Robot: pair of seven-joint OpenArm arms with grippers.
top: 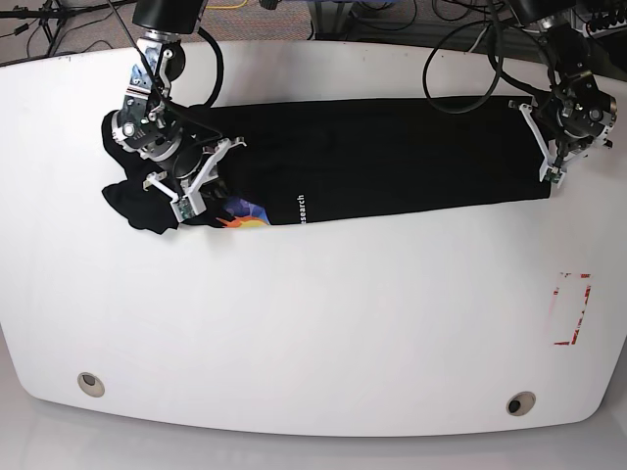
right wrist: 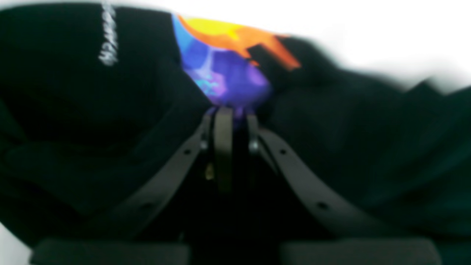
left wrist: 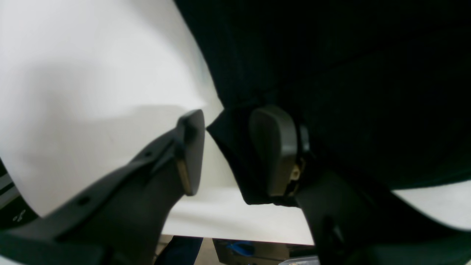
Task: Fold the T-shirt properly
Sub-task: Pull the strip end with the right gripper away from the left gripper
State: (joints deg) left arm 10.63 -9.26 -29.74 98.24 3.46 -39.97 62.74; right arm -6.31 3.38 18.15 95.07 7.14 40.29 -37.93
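The black T-shirt [top: 392,157] lies in a long band across the far half of the white table. Its left end is bunched up, with white lettering [top: 301,209] and a multicoloured print patch [top: 245,217] near the front edge. My right gripper [top: 208,191] is over that bunched end. In the right wrist view it [right wrist: 232,114] is shut on a pinch of the shirt at the print patch [right wrist: 224,70]. My left gripper [top: 542,147] is at the shirt's right end. Its fingers [left wrist: 191,147] stand apart, with a corner of the T-shirt [left wrist: 235,154] between them against one pad.
The white table [top: 313,323] has a red-marked rectangle [top: 571,308] at the right and two round holes [top: 90,382] [top: 519,401] near the front edge. Cables and stands crowd the floor behind the table. The table's edge [left wrist: 239,232] shows below the left gripper.
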